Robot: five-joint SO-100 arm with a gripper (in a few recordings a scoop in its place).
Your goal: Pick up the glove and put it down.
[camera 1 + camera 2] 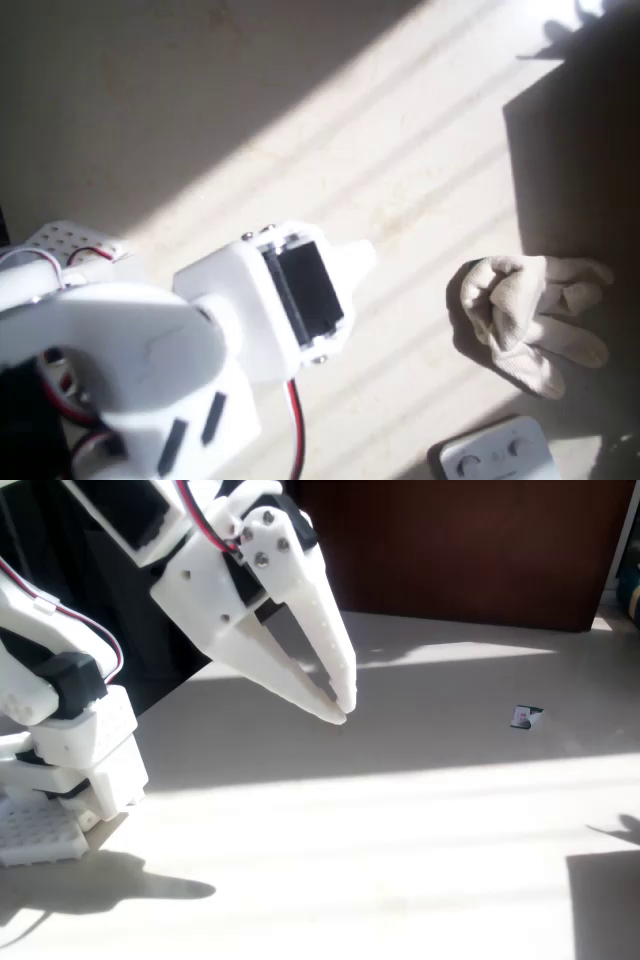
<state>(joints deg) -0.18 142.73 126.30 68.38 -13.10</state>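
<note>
The cream-beige glove (530,315) lies crumpled on the light table at the right of the overhead view, partly in sun and partly in shade, with its stubby fingers pointing right. My white gripper (360,256) hangs above the table well to the left of the glove, and a bare strip of table separates them. In the fixed view the gripper (342,708) points down and to the right, raised off the surface. Its two fingertips meet, and nothing is held between them.
A grey device with round buttons (498,456) lies near the bottom edge, just below the glove. A small green-edged white card (524,717) sits on the table to the right of the gripper. A dark brown panel (450,550) stands behind the table. The arm's base (60,780) stands at the left.
</note>
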